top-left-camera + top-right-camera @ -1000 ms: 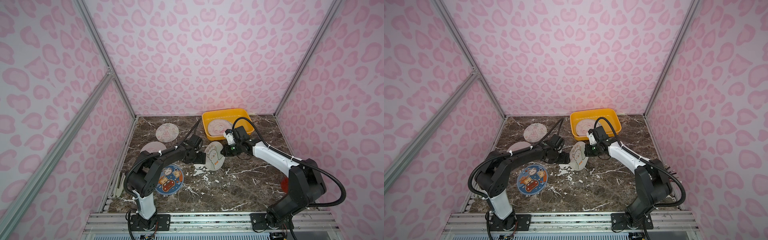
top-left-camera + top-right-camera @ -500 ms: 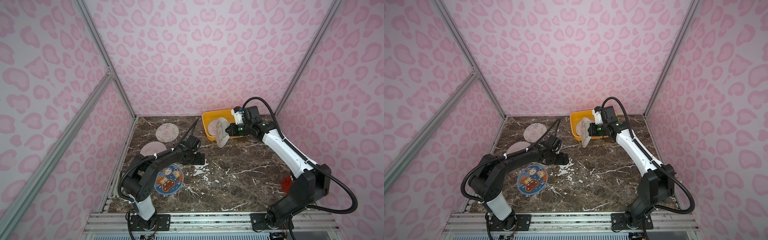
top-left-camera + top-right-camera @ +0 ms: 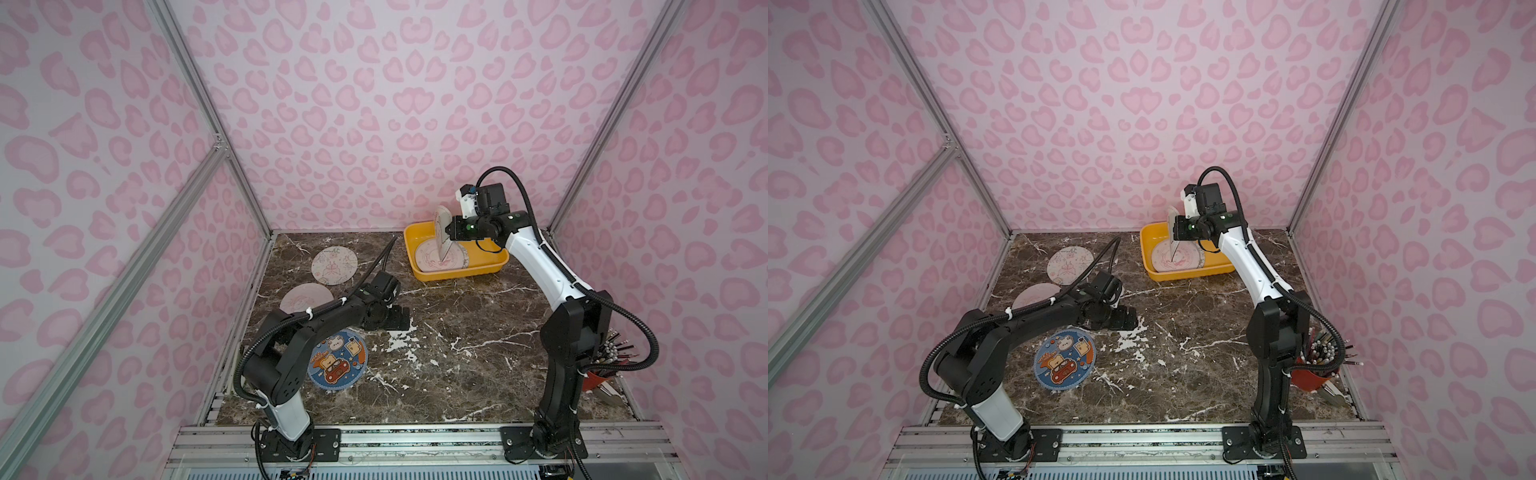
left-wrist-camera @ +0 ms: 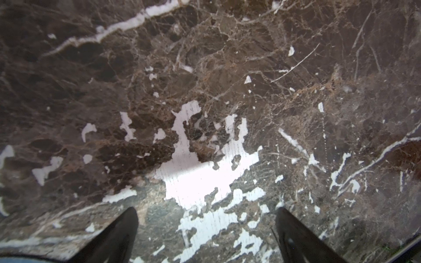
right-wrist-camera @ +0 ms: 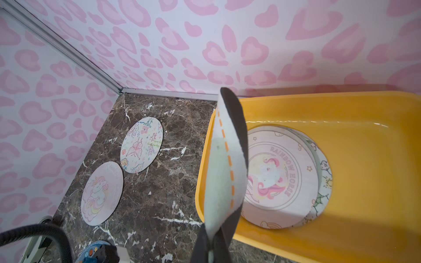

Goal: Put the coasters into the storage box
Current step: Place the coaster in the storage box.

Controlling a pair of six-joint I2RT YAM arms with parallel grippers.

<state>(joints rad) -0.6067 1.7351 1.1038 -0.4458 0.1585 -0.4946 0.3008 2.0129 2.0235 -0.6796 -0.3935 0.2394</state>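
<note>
Now the right gripper (image 5: 213,248) pinches a coaster (image 5: 224,170) on edge over the box (image 5: 364,113) and its stacked coasters (image 5: 280,177), while the left gripper (image 4: 205,216) hangs spread just above the table (image 4: 205,68), blue coaster (image 3: 338,361) to its left.

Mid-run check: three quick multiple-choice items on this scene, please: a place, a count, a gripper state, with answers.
1. Where is the held coaster in the right gripper?
A. Over the storage box.
B. Over the front rail.
C. Beside the red cup.

2. How many coasters lie flat on the table outside the box?
A. One.
B. Three.
C. Five.

3. How is the left gripper?
A. Shut on a coaster.
B. Open, empty.
C. Shut, empty.

Answers:
1 A, it is held on edge over the yellow box.
2 B, the butterfly coaster, unicorn coaster and blue-rimmed coaster.
3 B, its jaws stand apart over bare marble.
</note>
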